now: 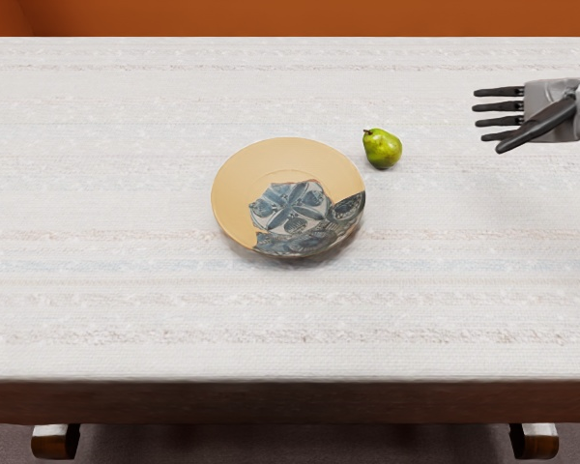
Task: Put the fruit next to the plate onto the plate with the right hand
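Note:
A small green pear (382, 148) lies on the table just past the upper right rim of the plate (234, 189), close to it but apart. The plate is tan with a blue-grey pattern in its lower right part and holds nothing. My right hand (507, 116) comes in from the right edge, well to the right of the pear and slightly farther back. Its dark fingers (497, 106) are stretched out and spread toward the left, holding nothing. The left arm does not show.
The table (126, 290) wears a pale striped cloth and runs across the whole view. Its wooden front edge (290, 401) lies along the bottom, and an orange-brown wall stands behind the far edge.

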`<state>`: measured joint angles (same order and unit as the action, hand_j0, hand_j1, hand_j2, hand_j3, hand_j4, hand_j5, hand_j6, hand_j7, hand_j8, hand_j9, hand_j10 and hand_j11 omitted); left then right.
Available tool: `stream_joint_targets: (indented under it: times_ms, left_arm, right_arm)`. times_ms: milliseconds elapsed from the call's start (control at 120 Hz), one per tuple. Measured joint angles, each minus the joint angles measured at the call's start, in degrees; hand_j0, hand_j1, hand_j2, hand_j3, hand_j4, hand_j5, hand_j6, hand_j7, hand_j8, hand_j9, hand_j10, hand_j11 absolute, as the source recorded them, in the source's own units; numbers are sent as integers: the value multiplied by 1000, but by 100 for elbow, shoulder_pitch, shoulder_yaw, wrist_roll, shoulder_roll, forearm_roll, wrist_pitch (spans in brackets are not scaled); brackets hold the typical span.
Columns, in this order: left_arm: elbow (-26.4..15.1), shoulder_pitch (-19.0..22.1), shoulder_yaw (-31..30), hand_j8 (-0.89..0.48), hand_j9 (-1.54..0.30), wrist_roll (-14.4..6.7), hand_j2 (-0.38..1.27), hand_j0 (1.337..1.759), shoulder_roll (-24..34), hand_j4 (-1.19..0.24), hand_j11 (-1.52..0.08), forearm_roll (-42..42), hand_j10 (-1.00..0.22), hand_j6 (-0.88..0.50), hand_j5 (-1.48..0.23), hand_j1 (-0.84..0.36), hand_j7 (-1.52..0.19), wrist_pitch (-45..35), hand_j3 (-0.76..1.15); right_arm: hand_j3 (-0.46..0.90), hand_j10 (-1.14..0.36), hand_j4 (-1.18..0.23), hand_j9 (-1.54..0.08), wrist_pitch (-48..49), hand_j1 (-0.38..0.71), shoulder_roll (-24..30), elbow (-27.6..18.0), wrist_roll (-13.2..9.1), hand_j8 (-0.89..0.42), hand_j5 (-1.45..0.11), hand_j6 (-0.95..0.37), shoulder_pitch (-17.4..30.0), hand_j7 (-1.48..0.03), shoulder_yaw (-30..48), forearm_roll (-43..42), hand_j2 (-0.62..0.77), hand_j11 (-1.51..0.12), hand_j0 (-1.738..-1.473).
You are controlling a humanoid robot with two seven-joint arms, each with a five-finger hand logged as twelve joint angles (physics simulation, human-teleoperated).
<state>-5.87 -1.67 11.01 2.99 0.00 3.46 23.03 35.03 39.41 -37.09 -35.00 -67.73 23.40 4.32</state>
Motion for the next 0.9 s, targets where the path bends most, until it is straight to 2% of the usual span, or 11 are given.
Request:
stream_joint_targets:
  times_ms: [233, 375, 725, 900]
  left_arm:
    - [-2, 0, 6, -13, -17, -1, 3, 1658, 0, -13, -17, 1, -13, -13, -17, 334, -17, 0, 0]
    - [-2, 0, 7, -13, -17, -1, 3, 1658, 0, -13, -17, -2, -13, -13, -17, 334, -17, 0, 0]
    - [0, -79, -1, -13, -17, -1, 3, 1658, 0, -13, -17, -3, -13, -13, -17, 334, -17, 0, 0]
    - [4, -123, -2, -13, -17, -1, 3, 1658, 0, -13, -17, -3, -13, -13, -17, 334, -17, 0, 0]
  right_arm:
    - [0, 1, 0, 0, 0, -349, 48, -22, 0, 1, 0, 2, -1, 0, -14, -2, -1, 0, -1658]
    - [0, 1, 0, 0, 0, -349, -289, 0, 0, 2, 0, 2, -97, 0, -17, -179, 0, 0, -1658]
    - [0, 0, 0, 0, -12, -349, -1553, 27, 0, 0, 0, 0, -748, 0, -20, -2796, 0, 0, -1658]
    - [0, 0, -1, 0, -712, -349, -2230, 286, 0, -1, 0, -1, -899, 0, -63, -3983, 0, 0, -1658]
